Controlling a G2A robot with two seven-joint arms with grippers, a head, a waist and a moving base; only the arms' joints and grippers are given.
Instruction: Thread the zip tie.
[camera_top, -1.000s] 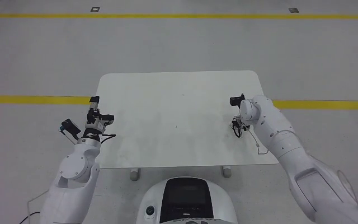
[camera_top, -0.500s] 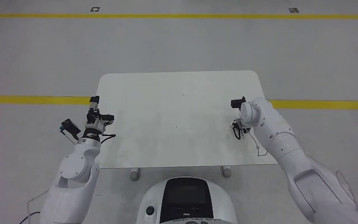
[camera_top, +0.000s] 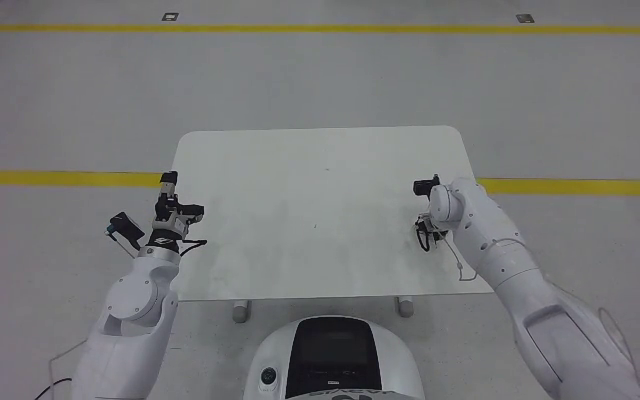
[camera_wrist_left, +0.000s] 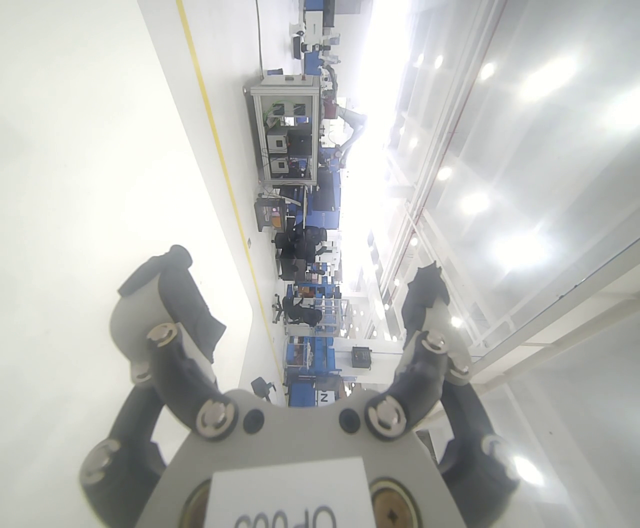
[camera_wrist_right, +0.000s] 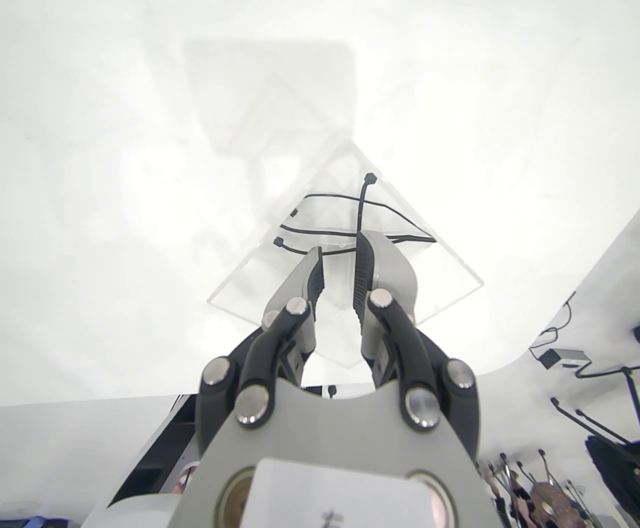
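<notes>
The white rectangular table with rounded corners (camera_top: 320, 200) fills the middle of the top view. The left gripper (camera_top: 177, 203) is at the left edge of the table, in the centre-left of the frame. In the left wrist view, the left gripper (camera_wrist_left: 300, 285) has its two black-padded fingers (camera_wrist_left: 170, 295) spread wide, and there is nothing between them. It points past the table edge toward the room behind.

The right gripper (camera_top: 427, 236) is at the right side of the table, in the centre-right of the top view, low above the surface. The right wrist view shows it close: the right gripper (camera_wrist_right: 337, 245) has its fingers (camera_wrist_right: 314, 272) drawn near to each other, with only a narrow gap left, and nothing lies in that gap.

Just below and ahead of these fingertips lies a clear square plastic sheet (camera_wrist_right: 430, 275), flat on the table with one corner turned away from the gripper. On this sheet are the thin black plastic zip ties (camera_wrist_right: 361, 210) – several of them, crossing one another. One tie runs straight from its small square head down to the tip of one finger. Whether that finger touches it, I cannot tell.
</notes>
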